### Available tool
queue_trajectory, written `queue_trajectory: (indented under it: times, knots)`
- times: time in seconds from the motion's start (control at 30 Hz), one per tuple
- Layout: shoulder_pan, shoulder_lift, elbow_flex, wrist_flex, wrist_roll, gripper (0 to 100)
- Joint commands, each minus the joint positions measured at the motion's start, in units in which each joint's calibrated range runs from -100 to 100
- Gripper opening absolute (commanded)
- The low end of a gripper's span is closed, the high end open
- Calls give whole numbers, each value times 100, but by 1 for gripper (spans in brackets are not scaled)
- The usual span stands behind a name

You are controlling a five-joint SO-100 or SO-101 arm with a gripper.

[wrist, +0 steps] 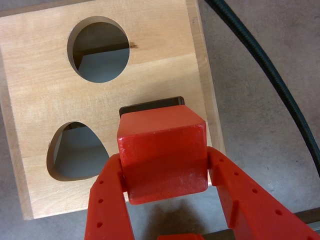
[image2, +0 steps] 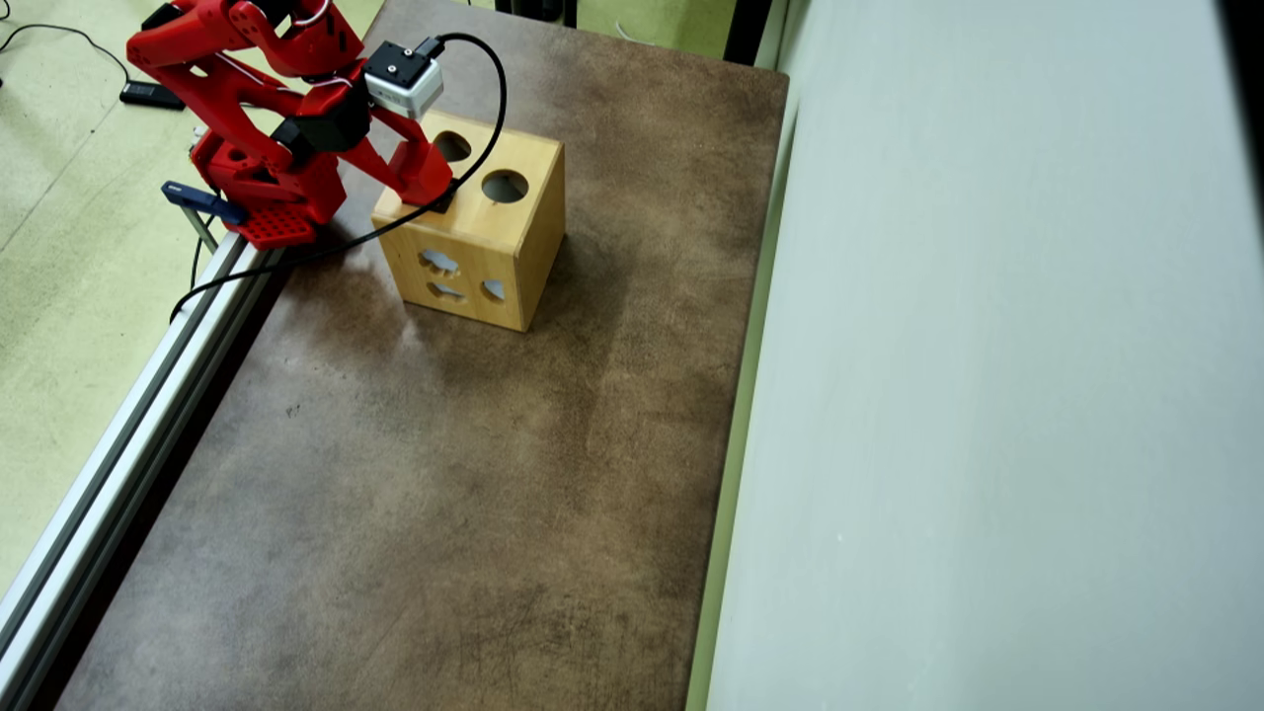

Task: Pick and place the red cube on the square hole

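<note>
In the wrist view my gripper [wrist: 165,172] is shut on the red cube [wrist: 162,150], one finger on each side. The cube hangs just above the top face of the light wooden box [wrist: 45,90] and covers most of the dark square hole [wrist: 150,105]; only the hole's far edge shows. The round hole [wrist: 98,49] and the triangular hole [wrist: 76,152] are open beside it. In the overhead view the gripper [image2: 432,188] is over the near-left corner of the box [image2: 513,247]; the cube is hidden by the arm there.
The box stands on a brown table [image2: 444,474] near the arm's base [image2: 267,207]. A black cable [wrist: 280,85] runs over the table to the left of the box. A metal rail [image2: 128,405] lines the table's left edge, a pale wall [image2: 987,395] its right.
</note>
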Motion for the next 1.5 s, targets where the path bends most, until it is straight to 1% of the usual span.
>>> queue_trajectory:
  times: [0.0,0.2,0.27,0.33,0.57,0.67,0.77,0.87,1.13,1.37,1.47]
  knots:
    - [-23,-127,-33,-18,-5,4]
    - [-16,-135,-33,-18,5,4]
    - [-9,-135,-33,-18,-10,6]
    - [-1,-127,-24,-18,-20,11]
    - [66,-135,280,-18,-20,38]
    - [66,-135,289,-26,-29,45]
    - [66,-135,245,-26,-49,50]
    - [66,-135,218,-26,-98,52]
    - [-31,-203,164,-34,-298,52]
    - [-31,-127,-471,-34,-303,52]
    - [-31,-110,-435,-90,-303,52]
